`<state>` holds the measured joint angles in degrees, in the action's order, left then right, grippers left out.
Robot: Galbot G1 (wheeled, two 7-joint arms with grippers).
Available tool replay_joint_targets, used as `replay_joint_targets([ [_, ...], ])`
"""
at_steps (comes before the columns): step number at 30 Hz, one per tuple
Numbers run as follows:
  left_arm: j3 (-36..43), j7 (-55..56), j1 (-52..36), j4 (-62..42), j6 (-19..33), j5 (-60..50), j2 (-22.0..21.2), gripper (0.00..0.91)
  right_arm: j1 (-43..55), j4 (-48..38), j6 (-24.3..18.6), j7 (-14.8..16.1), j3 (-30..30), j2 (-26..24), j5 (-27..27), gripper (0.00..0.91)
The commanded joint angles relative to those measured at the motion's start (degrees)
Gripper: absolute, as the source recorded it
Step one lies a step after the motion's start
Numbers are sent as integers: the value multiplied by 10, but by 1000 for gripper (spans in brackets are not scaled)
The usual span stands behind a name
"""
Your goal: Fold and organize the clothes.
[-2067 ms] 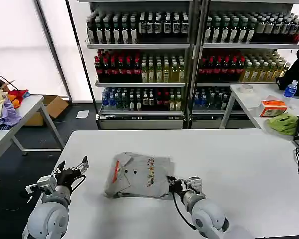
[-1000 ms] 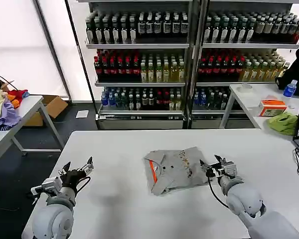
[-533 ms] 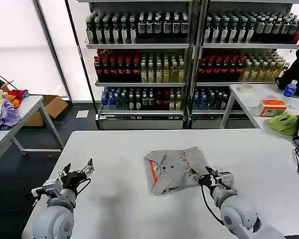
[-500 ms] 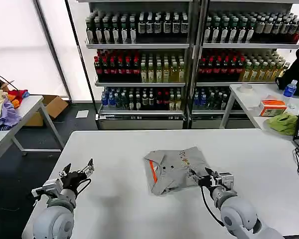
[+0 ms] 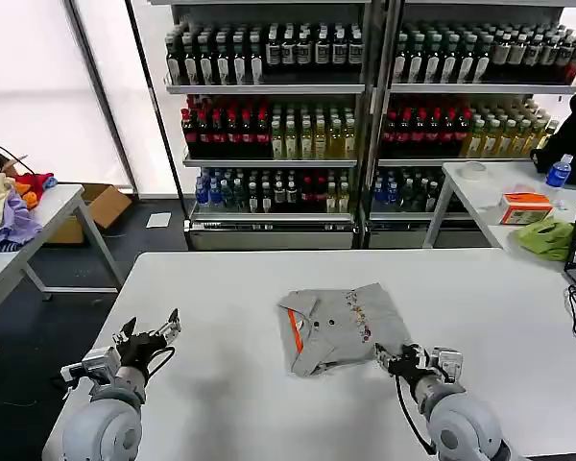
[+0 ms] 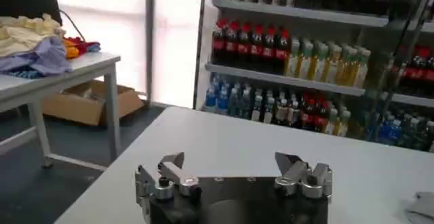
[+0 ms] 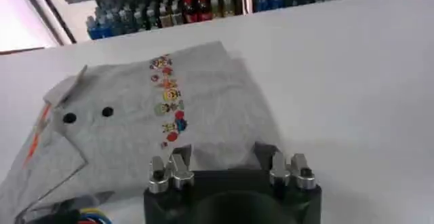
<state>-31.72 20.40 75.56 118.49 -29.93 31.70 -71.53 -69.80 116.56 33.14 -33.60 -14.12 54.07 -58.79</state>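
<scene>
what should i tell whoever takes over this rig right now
Left pincer: open, holding nothing, hanging over the near left corner of the white table, well away from the shirt.
Right pincer: open, holding nothing, just off the near right edge of the shirt, not gripping it.
Shirt: one grey T-shirt lying folded in a compact bundle at the middle of the table, orange neck strip toward the left arm, chest print facing up.
Done: the shirt looks folded and set down.
Left: square up the loose near corner if needed; check whether more shirts need folding.
</scene>
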Motion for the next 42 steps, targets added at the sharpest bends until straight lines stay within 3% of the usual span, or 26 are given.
replay_joint_targets([
  [1,-2,-1,1,1,0,2,0,907,-4,47,0,-8,-33,6,-40,715],
  [6,-3,-5,1,10,9,1,-11,907,47,40,-46,74,-30,22,94,826],
  [8,-1,-10,3,17,17,-5,-17,907,86,4,-64,86,-13,45,164,836],
  [11,-2,-20,15,30,30,-25,-22,907,145,-71,-62,85,18,86,200,887],
  [17,-5,-23,35,55,36,-38,-24,907,225,-174,-8,71,96,132,194,907],
  [21,-9,-22,40,55,34,-38,-24,907,231,-203,-1,64,133,140,193,907],
  [37,-10,-23,51,51,30,-36,-28,907,249,-290,0,77,149,169,233,907],
  [42,-16,-21,55,55,32,-33,-25,907,244,-258,0,72,136,161,229,907],
])
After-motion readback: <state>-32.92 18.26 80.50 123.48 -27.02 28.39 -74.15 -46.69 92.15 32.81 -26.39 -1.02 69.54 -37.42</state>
